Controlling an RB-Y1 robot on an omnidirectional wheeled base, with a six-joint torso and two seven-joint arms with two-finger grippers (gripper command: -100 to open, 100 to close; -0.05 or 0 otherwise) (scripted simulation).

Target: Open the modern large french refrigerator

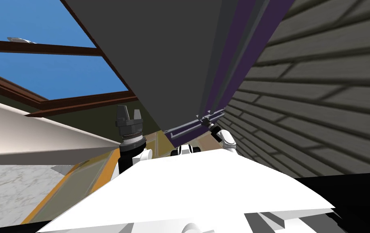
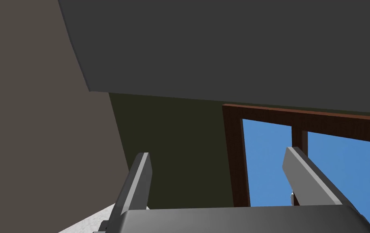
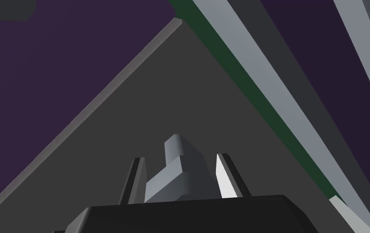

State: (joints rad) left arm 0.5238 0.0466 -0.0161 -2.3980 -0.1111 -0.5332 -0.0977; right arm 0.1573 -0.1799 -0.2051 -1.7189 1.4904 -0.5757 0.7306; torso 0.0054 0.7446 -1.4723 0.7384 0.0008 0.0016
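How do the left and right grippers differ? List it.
The left gripper stands open and empty; the right gripper is shut on the refrigerator's grey handle. The left stands apart from the dark door; the right is at its edge. Both have thin grey fingers.

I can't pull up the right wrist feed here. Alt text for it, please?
The right pincer is shut on a grey block-shaped handle, a finger pressing each side, against the dark grey refrigerator door. Beyond the door's edge lie a purple surface and slanting pale grey strips.
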